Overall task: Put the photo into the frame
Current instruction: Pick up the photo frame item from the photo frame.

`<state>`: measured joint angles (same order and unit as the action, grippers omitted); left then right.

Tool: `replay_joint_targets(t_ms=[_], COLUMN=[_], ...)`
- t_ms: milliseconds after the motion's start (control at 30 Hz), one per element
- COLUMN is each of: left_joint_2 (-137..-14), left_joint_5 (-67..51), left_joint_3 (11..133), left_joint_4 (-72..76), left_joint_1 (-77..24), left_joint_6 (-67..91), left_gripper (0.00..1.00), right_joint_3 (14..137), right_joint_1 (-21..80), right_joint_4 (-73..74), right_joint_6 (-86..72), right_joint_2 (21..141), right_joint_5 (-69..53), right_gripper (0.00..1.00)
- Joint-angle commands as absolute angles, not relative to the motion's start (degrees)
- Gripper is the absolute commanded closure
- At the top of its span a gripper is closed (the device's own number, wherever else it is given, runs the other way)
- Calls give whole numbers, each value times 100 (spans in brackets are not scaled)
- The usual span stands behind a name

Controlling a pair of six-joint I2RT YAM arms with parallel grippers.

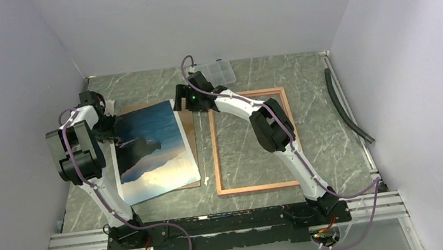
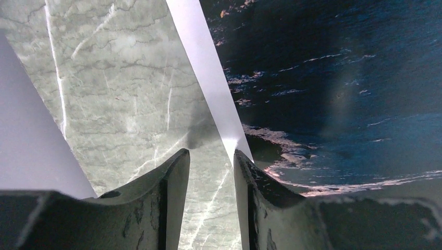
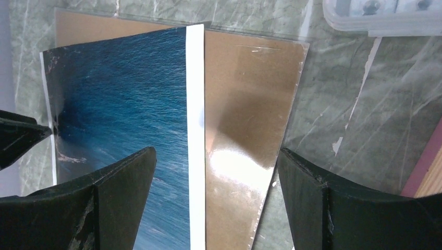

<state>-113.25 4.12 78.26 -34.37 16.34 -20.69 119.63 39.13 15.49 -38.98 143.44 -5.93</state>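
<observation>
One photo lay tilted on one brown board at the left of the worktop. It was near the single pink-edged frame but not in it, and marble showed through the frame's middle. The left jaws stood narrowly parted, one tip meeting the photo's white left edge. The right jaws gaped wide above the photo's right border and the board. One clear box sat at the back.
</observation>
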Motion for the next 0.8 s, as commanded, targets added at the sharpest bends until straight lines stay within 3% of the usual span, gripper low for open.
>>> replay_joint_targets(t_ms=[0,567,767], left_joint_2=[-11709,-11477,-11435], left_joint_5=[44,-18,-31], left_joint_3=[7515,7324,7310], left_joint_4=[-3319,-3288,-3298], left_joint_1=[1411,1345,1345], left_joint_6=[-2004,-2030,-2047], left_gripper=[57,59,59], right_joint_3=[11691,11191,10548], right_joint_1=[3973,4100,4097], right_joint_4=[1287,940,77], right_joint_6=[-4250,-4492,-4718], right_joint_2=[13918,13245,12921], right_joint_5=[-1048,-1413,-2185], right_gripper=[11,13,14])
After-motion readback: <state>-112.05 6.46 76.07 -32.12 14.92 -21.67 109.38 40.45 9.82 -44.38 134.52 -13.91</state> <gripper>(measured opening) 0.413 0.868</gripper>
